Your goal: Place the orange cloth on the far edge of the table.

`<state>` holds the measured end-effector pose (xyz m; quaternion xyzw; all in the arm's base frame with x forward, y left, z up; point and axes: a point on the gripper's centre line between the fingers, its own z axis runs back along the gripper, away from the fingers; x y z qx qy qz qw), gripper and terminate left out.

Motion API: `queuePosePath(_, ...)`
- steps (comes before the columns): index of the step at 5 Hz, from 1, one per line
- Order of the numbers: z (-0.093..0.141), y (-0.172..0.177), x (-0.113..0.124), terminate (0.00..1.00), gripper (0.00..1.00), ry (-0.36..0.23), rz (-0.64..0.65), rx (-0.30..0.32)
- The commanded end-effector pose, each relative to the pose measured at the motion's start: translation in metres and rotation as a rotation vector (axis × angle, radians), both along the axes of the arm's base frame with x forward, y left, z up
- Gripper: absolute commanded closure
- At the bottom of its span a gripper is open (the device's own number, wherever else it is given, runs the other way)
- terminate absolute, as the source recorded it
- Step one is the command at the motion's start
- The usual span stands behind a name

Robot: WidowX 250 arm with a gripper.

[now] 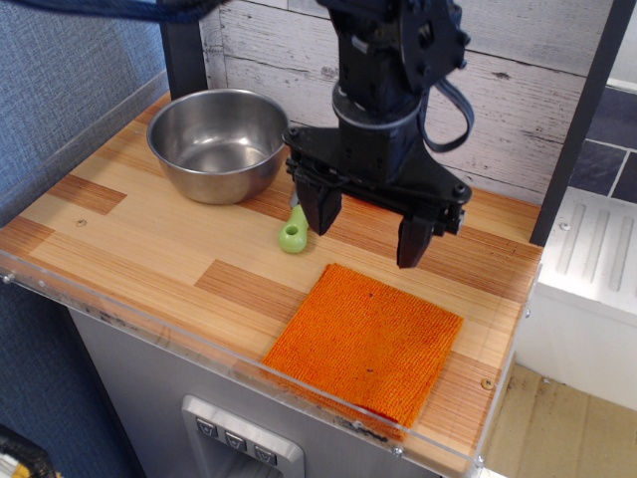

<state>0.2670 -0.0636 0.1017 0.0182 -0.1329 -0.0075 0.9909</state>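
At the left of the wooden table (149, 254) stands a steel bowl (218, 141), set toward the back near the plank wall (537, 100), with nothing visible inside it. Just to its right, on the boards, lies a green handle (293, 236) of some utensil, its upper end hidden behind the robot's tool. Above the middle of the table hangs the black gripper (366, 230), pointing down from a bulky dark arm; its two fingers (320, 207) are spread wide apart with only air between them, so the jaws are released and grasp nothing. The tips are raised clear of the surface and do not touch anything. Below and slightly right of the gripper lies the orange cloth (364, 341), spread flat as a neat square turned a little askew, resting on the near part of the table close to the clear plastic edging (199, 344) along the front. Its near corner comes just up to that front edge, while its far corner lies beneath the left-hand finger. A grey cabinet front (149, 398) shows beneath the tabletop, and at the far right stands a white unit (587, 269) beside the table.
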Motion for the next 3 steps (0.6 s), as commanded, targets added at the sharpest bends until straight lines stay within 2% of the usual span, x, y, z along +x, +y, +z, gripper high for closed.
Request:
queuePosePath(1, 0.0258, 0.0025, -0.004, 0.0, 0.0, -0.087, 0.007, -0.019)
queuePosePath(2, 0.0258, 0.0025, -0.004, 0.0, 0.0, -0.087, 0.007, -0.019)
queuePosePath(3, 0.0258, 0.0025, -0.004, 1.0, 0.0, -0.087, 0.007, -0.019)
